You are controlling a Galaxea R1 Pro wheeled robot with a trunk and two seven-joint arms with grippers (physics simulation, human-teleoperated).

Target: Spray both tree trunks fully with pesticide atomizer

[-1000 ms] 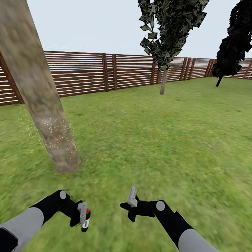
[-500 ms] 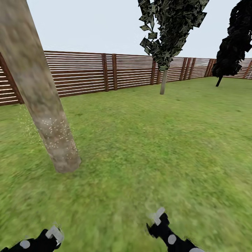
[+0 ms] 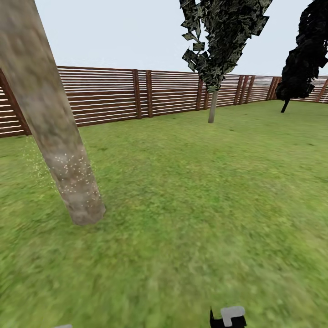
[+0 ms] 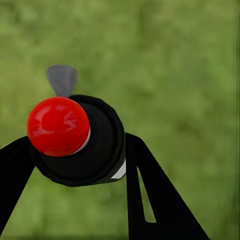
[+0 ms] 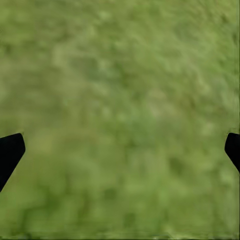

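Gripping the pesticide atomizer (image 4: 80, 142), the left gripper (image 4: 75, 165) is clamped; right gripper (image 5: 120, 150) spread wide over lawn (image 5: 120, 75); speckled tree trunk (image 3: 54, 136) nearby.

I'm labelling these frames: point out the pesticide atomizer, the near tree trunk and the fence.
pesticide atomizer (image 4: 58, 126): left wrist view, on its red cap.
near tree trunk (image 3: 68, 171): head view, speckled lower bark.
fence (image 3: 114, 98): head view, horizontal slats.

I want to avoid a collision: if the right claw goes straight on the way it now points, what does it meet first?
Probably only the lawn. The open right claw looks onto bare grass, with nothing between its fingers; how far away the ground is cannot be judged.
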